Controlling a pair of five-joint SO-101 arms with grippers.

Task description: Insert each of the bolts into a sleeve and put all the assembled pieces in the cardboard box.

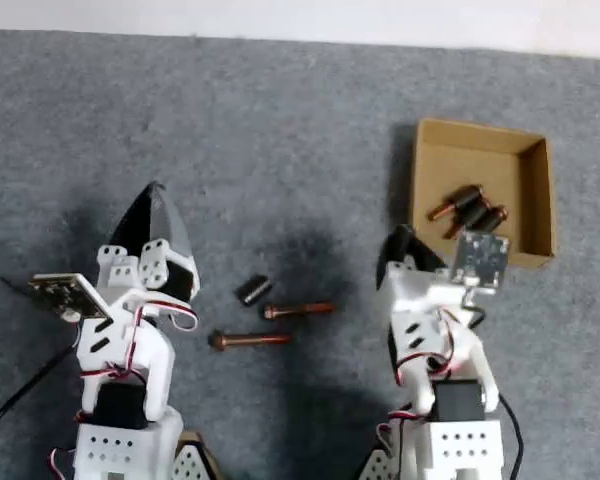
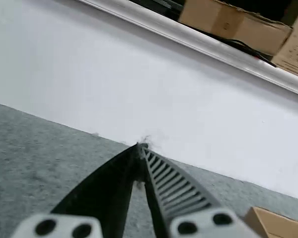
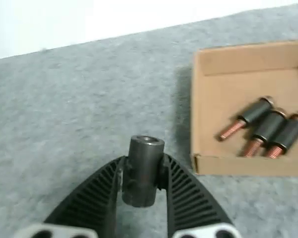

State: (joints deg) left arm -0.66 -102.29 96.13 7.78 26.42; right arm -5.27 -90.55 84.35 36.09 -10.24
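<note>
Gripping across its round wall, the right gripper (image 3: 142, 164) is clamped on a dark sleeve (image 3: 143, 173), which stands roughly upright between the ribbed fingers with its open bore facing up. It is held above the grey mat (image 1: 280, 150), just left of the cardboard box (image 3: 223, 94). The sleeve looks like a short, stiff metal tube: probably dense for its size, smooth and inclined to roll or twist, so a mid-length pinch like this one seems the safest hold and leaves both ends free for a bolt. Three assembled pieces (image 3: 268, 126) lie side by side in the box. Out on the mat, between the arms, a loose sleeve (image 1: 252, 290) lies just beyond two copper-coloured bolts, the farther bolt (image 1: 298, 310) and the nearer bolt (image 1: 250, 340). These look rigid and slim, likely to roll, and are best taken on the shank near the head so the plain end stays clear for insertion. The left gripper (image 2: 140, 148) is closed with nothing in it, tips touching, pointing toward the far edge of the mat.
</note>
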